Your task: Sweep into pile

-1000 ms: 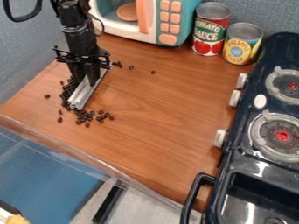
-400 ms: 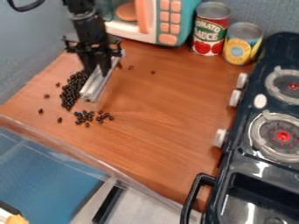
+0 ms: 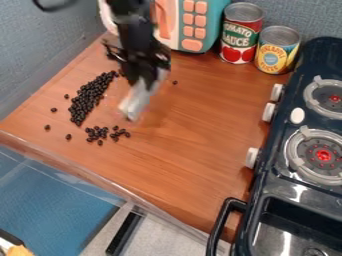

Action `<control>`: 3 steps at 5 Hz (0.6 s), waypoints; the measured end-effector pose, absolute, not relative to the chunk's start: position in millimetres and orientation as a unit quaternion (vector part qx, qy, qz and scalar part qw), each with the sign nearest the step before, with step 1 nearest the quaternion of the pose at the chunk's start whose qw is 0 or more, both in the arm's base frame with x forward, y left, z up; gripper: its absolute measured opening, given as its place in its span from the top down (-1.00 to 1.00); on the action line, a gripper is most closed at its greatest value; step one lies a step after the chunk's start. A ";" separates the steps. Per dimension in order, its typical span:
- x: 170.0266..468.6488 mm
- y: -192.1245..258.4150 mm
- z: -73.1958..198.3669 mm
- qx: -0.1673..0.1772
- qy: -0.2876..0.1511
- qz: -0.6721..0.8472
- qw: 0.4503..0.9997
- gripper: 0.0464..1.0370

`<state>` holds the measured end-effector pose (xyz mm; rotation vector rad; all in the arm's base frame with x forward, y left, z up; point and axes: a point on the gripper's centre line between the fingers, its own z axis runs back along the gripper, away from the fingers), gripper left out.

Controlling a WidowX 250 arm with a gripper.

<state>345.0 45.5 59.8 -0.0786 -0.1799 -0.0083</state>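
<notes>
The black gripper [image 3: 143,82] hangs over the upper left part of the wooden table, shut on a silvery-white bar that slants down to the left and looks blurred. Left of the bar [image 3: 135,102], and apart from it, dark beans [image 3: 85,100] lie in a long, slanted heap. A smaller cluster of beans [image 3: 105,133] sits below the bar's lower end. Several single beans are scattered to the left, and one lies right of the gripper.
A toy microwave [image 3: 194,25] stands at the back, beside a red can [image 3: 240,34] and a yellow can [image 3: 277,51]. The toy stove [image 3: 300,150] with its black handle runs along the right. A clear rim [image 3: 100,182] borders the table's front edge.
The gripper has moved right with the bar, away from the long heap, and the bar looks lifted. Beans once hidden behind the bar and gripper now show; one has appeared at the far left.
</notes>
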 end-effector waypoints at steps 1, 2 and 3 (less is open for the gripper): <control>333.3 17.0 43.0 -0.030 -0.074 -0.049 0.996 0.44; 318.6 10.5 29.7 -0.023 -0.056 -0.064 0.996 0.44; 311.5 14.4 26.9 -0.012 -0.055 -0.078 0.995 0.44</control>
